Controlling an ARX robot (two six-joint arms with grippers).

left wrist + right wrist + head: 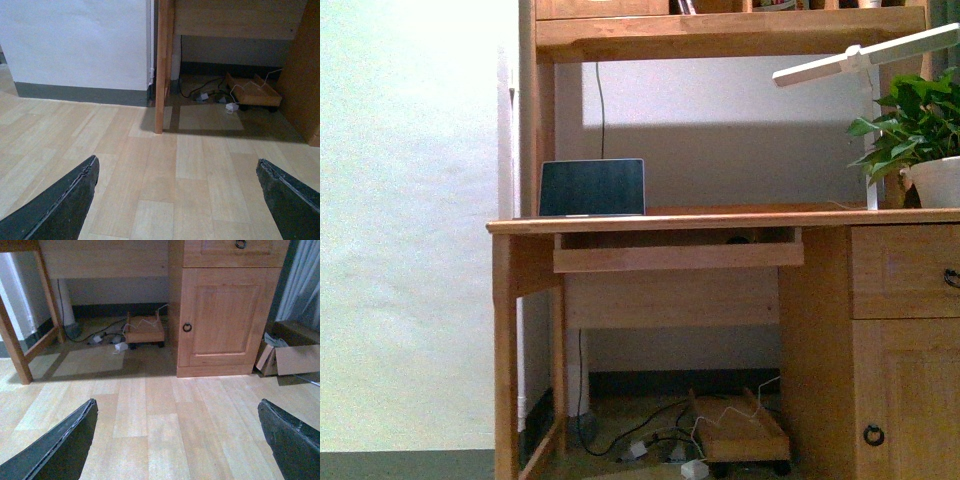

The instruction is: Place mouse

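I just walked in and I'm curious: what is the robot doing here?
Nothing is being held yet. The left gripper and the right gripper are both open and empty, above the wooden floor in front of the desk. A laptop sits open on the desk. I can only partly make out the mouse, in the gap between the desktop and the pull-out tray.

The mouse [738, 238] is seen only in the front view, and only in part. It shows as a small, dark, low, rounded shape in the narrow gap between the desktop [720, 219] and the pull-out tray [678, 256] beneath it. It appears to be lying on the tray, toward the tray's right end, lower than the laptop [592, 187] and well to its right. It is shaded by the desktop above. Its finish, logo and heading cannot be told, since the shape is too small and too shadowed.
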